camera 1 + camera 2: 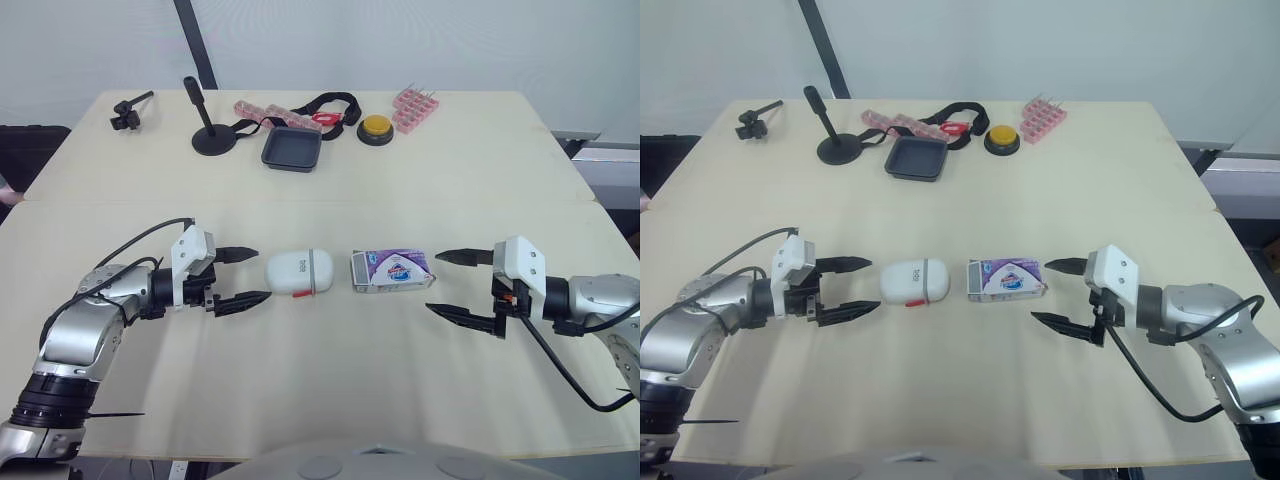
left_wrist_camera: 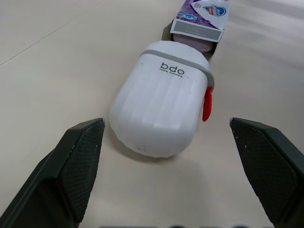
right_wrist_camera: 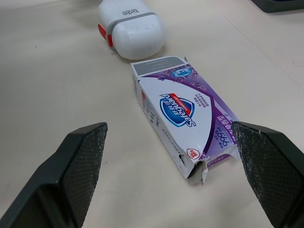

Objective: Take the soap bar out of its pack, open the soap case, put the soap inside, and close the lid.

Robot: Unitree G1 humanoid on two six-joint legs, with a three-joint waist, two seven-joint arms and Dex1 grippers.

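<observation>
A white soap case [image 1: 299, 271] with a grey band and a red clasp lies shut at the table's middle. Right beside it lies the purple and white soap pack [image 1: 392, 271], its end toward the case open with the pale soap bar [image 2: 192, 42] showing inside. My left gripper [image 1: 242, 277] stands open just left of the case, its fingers [image 2: 78, 173] apart and empty. My right gripper [image 1: 462, 286] stands open just right of the pack [image 3: 183, 113], nothing between its fingers [image 3: 78, 166].
Along the table's far side stand a black stand [image 1: 210, 135], a dark tray [image 1: 292, 150], a black strap [image 1: 325, 103], a yellow button [image 1: 376, 129], pink racks [image 1: 415, 108] and a small black clamp [image 1: 126, 111]. A seam [image 1: 300, 203] crosses the table.
</observation>
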